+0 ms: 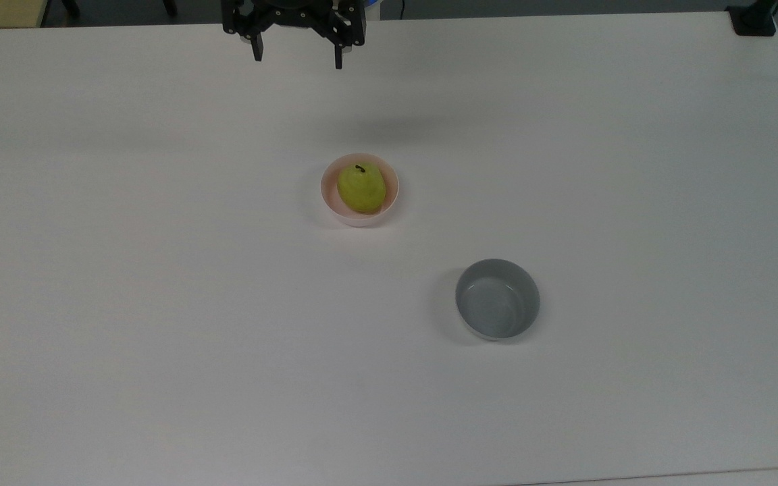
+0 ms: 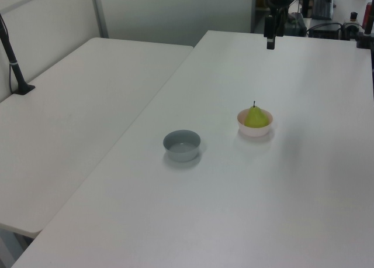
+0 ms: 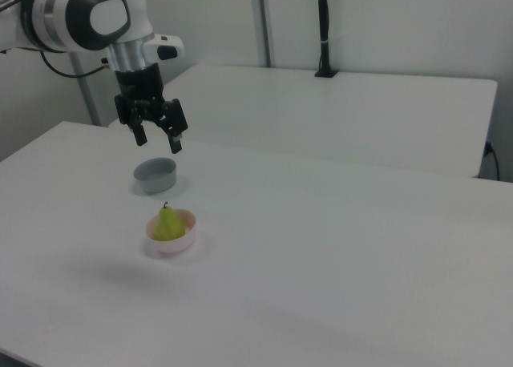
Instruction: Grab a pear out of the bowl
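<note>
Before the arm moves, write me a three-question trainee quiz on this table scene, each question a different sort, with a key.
1. True or false: the yellow-green egg-shaped pear lies in the round grey bowl.
2. Multiple choice: the black two-finger gripper is (A) shut on the pear, (B) open and raised above the white table, away from both bowls, (C) resting inside the small pale pink bowl.
3. Fill in: the pear's short dark stem points ____.

Key: 1. False, it sits in the pale pink bowl; the grey bowl holds nothing. 2. B. 3. Upward, as the left view and the right view show.
</note>
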You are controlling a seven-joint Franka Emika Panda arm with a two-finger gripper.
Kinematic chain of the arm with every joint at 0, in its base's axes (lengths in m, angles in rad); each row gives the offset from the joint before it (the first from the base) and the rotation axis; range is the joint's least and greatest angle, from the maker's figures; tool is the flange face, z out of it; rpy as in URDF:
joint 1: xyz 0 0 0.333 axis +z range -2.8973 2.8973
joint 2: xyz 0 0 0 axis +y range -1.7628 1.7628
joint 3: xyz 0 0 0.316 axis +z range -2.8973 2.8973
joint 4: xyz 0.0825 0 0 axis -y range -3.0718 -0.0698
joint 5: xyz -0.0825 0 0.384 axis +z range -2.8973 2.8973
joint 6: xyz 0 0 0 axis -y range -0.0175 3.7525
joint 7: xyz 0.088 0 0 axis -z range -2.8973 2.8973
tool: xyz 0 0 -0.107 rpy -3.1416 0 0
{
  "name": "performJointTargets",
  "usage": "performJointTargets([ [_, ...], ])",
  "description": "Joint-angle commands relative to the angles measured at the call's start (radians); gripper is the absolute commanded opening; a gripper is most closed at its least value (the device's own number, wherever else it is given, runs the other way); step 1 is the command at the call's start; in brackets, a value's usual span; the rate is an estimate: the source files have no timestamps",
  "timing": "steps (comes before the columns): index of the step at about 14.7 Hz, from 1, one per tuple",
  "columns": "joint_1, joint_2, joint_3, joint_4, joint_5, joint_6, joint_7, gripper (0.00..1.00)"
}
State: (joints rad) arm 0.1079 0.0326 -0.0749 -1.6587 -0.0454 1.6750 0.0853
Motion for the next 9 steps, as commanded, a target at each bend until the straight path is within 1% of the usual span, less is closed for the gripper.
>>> performJointTargets([
  [1,0.004,0.0,-0.003,0.013,-0.011,-0.031,-0.007,1.0],
  [6,0.004,0.003,-0.003,0.01,-0.013,-0.021,-0.019,1.0],
  [9,0.004,0.003,-0.002,0.004,-0.011,-0.02,-0.116,1.0],
])
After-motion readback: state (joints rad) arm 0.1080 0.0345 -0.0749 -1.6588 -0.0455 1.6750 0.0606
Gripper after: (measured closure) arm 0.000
